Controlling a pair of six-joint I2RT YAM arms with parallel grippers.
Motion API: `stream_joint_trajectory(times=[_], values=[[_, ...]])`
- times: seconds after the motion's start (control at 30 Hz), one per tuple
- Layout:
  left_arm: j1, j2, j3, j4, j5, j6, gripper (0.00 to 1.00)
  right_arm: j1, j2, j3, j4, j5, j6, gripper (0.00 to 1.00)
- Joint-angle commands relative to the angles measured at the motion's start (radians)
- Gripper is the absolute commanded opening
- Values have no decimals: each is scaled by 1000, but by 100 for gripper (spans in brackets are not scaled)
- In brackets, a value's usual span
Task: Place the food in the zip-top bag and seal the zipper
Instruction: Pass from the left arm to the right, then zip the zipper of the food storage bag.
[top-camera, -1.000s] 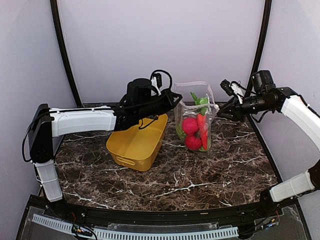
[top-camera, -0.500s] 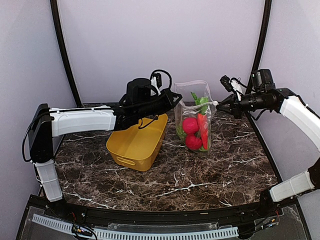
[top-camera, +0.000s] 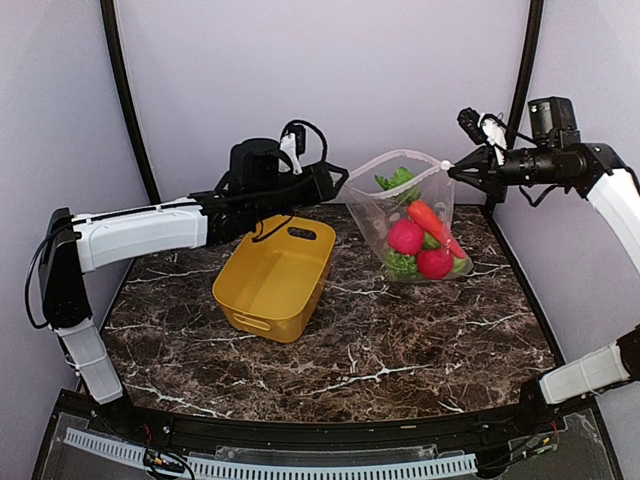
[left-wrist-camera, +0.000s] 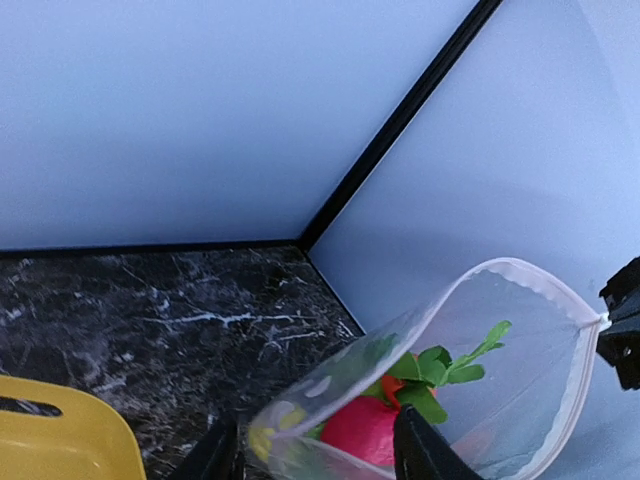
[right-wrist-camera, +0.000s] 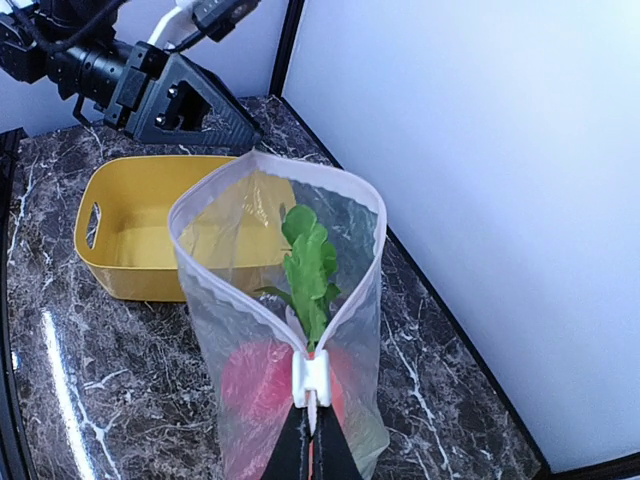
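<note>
The clear zip-top bag (top-camera: 420, 215) hangs tilted over the back of the table, its mouth gaping wide. The food shows inside it: leafy greens (top-camera: 397, 180), an orange carrot (top-camera: 433, 221) and two red fruits (top-camera: 405, 237). My right gripper (top-camera: 449, 166) is shut on the white tab (right-wrist-camera: 312, 377) at the end of the zipper (right-wrist-camera: 250, 157) and holds that corner up. My left gripper (top-camera: 335, 181) stands open at the bag's left edge. In the left wrist view the bag's lower corner (left-wrist-camera: 300, 420) lies loose between the spread fingers (left-wrist-camera: 424, 450).
The empty yellow tub (top-camera: 275, 275) sits on the dark marble table (top-camera: 400, 350), left of the bag and under the left arm. Pale walls and a black corner post (top-camera: 522, 80) close in the back.
The right gripper shut on the bag's right corner and pulled it straight up, tilting the bag. The left gripper opened, let go of the left edge and drew back leftward.
</note>
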Motion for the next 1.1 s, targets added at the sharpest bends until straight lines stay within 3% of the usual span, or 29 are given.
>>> stream_joint_trajectory(times=[0.0,0.37,0.63,0.83,1.07], values=[[-1,-148,-28,-20,-3,284,54,0,5,75,-94,-21,-77,0],[-62,-150,88,-154,329,697,74,29,25,96,-235,-41,-133,0],[-118,-6,261,-274,449,701,76,87,44,94,-324,-58,-171,0],[-163,92,384,-303,443,700,78,92,53,124,-382,-10,-229,0],[-169,218,544,-298,466,691,69,93,43,168,-412,-14,-261,0]])
